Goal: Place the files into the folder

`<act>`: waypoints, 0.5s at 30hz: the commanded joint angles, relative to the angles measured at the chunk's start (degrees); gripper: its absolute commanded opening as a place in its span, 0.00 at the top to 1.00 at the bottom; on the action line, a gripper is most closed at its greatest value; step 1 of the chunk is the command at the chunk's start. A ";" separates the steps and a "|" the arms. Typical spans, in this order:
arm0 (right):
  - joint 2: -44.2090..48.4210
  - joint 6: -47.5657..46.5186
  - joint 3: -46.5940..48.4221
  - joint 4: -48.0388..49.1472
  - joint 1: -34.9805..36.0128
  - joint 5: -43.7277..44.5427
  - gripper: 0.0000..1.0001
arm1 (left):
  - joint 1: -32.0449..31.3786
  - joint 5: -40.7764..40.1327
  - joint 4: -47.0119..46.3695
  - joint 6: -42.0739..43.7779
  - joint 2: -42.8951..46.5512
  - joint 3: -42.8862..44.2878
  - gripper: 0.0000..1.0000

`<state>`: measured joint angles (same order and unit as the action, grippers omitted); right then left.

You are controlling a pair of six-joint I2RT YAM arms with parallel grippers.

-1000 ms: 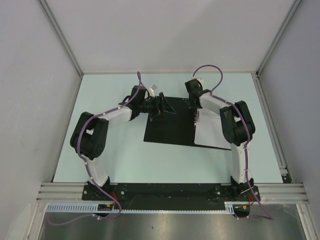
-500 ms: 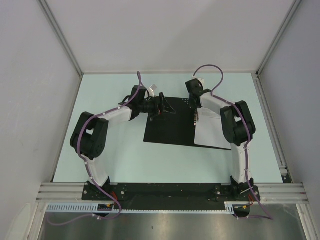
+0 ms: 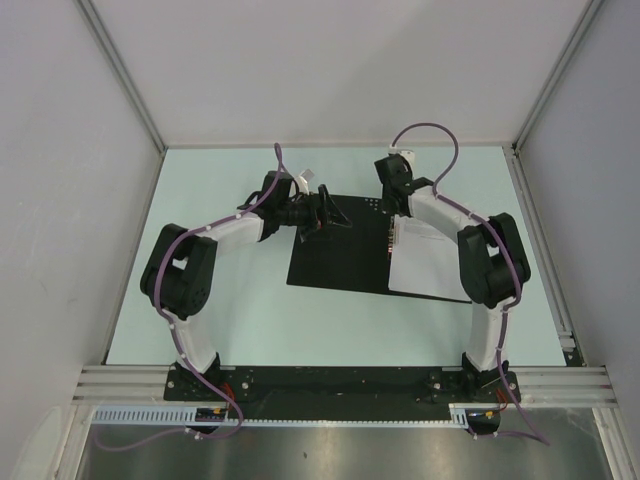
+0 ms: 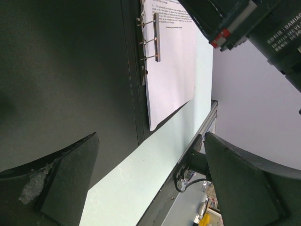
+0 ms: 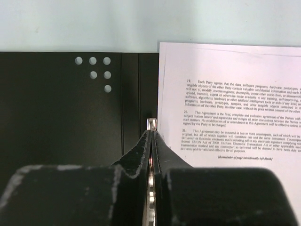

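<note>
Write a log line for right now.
left gripper: open over folder | right gripper: shut above metal clip | paper sheet: in folder

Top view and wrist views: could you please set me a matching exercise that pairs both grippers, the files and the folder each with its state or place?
Things:
1. left gripper
2. right gripper
3. files
4. folder

States or places:
A. shut above the clip
B. lying open flat, black inside up
C. open wide, above the folder's left half
D. white, on the folder's right half

Pairs: 1-C, 2-A, 3-D, 4-B
</note>
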<state>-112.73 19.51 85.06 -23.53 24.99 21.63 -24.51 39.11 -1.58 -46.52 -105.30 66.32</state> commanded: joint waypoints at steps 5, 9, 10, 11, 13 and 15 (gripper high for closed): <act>2.78 1.41 -2.70 2.69 -0.03 -0.26 0.68 | 0.17 -0.44 -0.70 0.12 2.64 -0.32 0.00; -0.55 1.41 -2.00 3.75 -1.00 -1.50 0.55 | 0.17 -0.53 -0.52 0.29 2.46 -0.14 0.01; -1.09 1.41 -1.83 3.75 -1.35 -1.50 0.53 | 0.17 -0.53 -0.52 0.29 2.46 -0.14 0.00; -1.61 1.41 -1.48 3.84 -1.70 -2.02 0.53 | 0.17 -0.53 -0.52 0.29 2.46 -0.14 0.00; -2.67 1.15 -1.30 4.28 -2.14 -2.46 0.52 | 0.17 -0.53 -0.52 0.29 2.46 -0.14 0.01; -3.37 0.97 -0.86 4.54 -2.58 -3.17 0.53 | 0.17 -0.44 -0.61 0.12 2.29 -0.14 0.00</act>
<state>-114.28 20.51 82.30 -21.06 23.38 19.42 -24.51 38.72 -1.58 -46.52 -105.30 66.32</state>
